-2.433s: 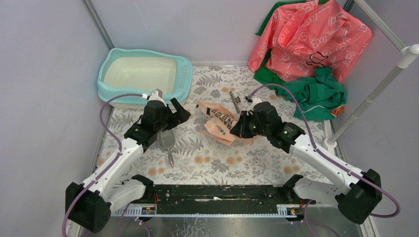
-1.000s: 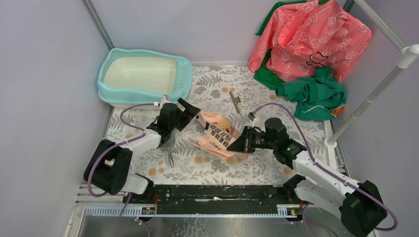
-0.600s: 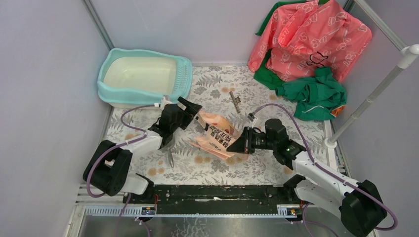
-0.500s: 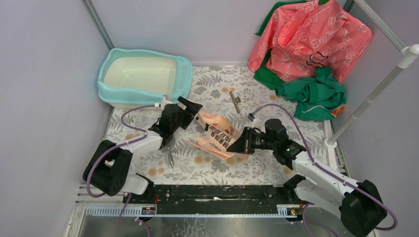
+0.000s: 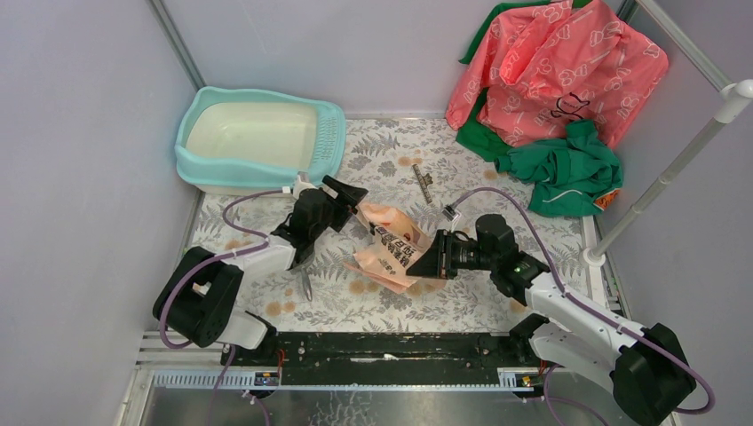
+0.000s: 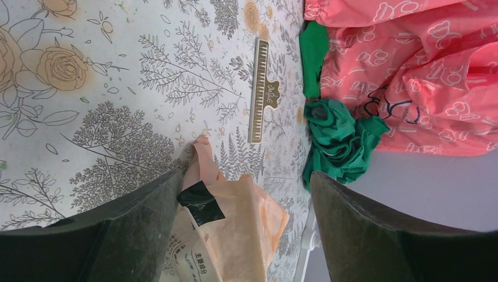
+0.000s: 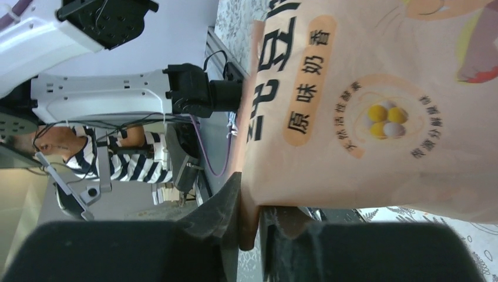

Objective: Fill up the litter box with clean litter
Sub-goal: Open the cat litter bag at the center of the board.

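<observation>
The turquoise litter box (image 5: 330,142) with its cream inner pan stands at the back left, and no clean litter shows in it or in any view. A pink-orange printed bag (image 5: 391,248) lies mid-floor between the arms. My left gripper (image 5: 352,199) is open, its fingers straddling the bag's upper corner. In the left wrist view the bag (image 6: 235,235) sits between the wide-apart fingers (image 6: 117,229) of the left gripper (image 6: 242,179). My right gripper (image 5: 419,261) is shut on the bag's right edge. The right wrist view shows the bag (image 7: 364,106) with its edge pinched in the narrow gap of the right gripper (image 7: 251,220).
A grey scoop (image 5: 305,277) lies under the left arm. A brown bag clip (image 5: 424,185) (image 6: 258,88) rests on the flowered floor behind the bag. Pink cloth (image 5: 550,62) and green cloth (image 5: 568,169) are piled at the back right. A white post (image 5: 666,177) stands at the right.
The left gripper has shifted a little toward the bag, its jaws now around the bag's top corner. The bag has sagged slightly lower. The right arm has drawn back a little toward me.
</observation>
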Controlling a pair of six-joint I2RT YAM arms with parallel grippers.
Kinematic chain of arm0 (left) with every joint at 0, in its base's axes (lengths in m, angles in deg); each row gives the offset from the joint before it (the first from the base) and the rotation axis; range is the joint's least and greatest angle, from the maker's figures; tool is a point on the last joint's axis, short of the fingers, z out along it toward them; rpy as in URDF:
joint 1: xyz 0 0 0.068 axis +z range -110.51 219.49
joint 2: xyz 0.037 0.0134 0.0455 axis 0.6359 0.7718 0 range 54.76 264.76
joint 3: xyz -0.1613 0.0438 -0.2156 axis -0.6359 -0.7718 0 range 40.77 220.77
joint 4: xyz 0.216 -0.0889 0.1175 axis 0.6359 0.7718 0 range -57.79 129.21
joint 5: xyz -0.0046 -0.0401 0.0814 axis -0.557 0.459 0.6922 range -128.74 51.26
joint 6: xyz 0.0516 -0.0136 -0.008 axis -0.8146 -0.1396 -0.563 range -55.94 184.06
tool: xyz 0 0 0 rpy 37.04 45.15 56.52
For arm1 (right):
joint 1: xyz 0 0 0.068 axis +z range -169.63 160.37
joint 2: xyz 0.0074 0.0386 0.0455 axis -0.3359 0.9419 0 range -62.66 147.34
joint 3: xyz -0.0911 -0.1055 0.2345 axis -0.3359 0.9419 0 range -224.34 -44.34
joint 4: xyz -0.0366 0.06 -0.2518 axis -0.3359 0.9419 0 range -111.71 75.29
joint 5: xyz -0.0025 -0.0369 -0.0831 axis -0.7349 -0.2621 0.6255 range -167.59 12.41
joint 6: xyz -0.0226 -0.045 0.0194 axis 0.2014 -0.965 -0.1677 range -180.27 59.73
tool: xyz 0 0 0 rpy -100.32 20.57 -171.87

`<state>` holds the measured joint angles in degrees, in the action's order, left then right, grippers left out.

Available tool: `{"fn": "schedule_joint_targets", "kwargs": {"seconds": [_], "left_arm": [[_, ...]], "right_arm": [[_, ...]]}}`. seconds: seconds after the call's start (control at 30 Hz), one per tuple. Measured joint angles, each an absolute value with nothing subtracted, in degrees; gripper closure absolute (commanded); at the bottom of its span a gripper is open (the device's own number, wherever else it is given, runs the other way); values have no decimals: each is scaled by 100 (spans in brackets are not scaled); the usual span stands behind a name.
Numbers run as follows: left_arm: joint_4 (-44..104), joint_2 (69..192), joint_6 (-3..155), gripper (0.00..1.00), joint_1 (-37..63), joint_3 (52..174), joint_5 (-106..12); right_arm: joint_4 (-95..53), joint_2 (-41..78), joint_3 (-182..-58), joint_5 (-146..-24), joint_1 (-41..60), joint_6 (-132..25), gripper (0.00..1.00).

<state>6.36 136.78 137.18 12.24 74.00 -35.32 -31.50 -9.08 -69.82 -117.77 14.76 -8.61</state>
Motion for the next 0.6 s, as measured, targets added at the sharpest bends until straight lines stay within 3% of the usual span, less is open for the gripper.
{"fn": "schedule_joint_targets", "kwargs": {"seconds": [0.1, 0.2, 0.6], "left_arm": [[540, 13678, 13742, 29, 1213, 7348, -3534], [485, 13676, 13762, 33, 1213, 7310, -3532], [651, 13188, 13760, 26, 1205, 7112, -3530]], "right_arm": [[-3150, -947, -6982, -11897, 1487, -852, 63], [-3147, -1028, -6982, -11937, 1487, -865, 57], [-3018, -1319, -6982, -11849, 1487, -1012, 48]]}}
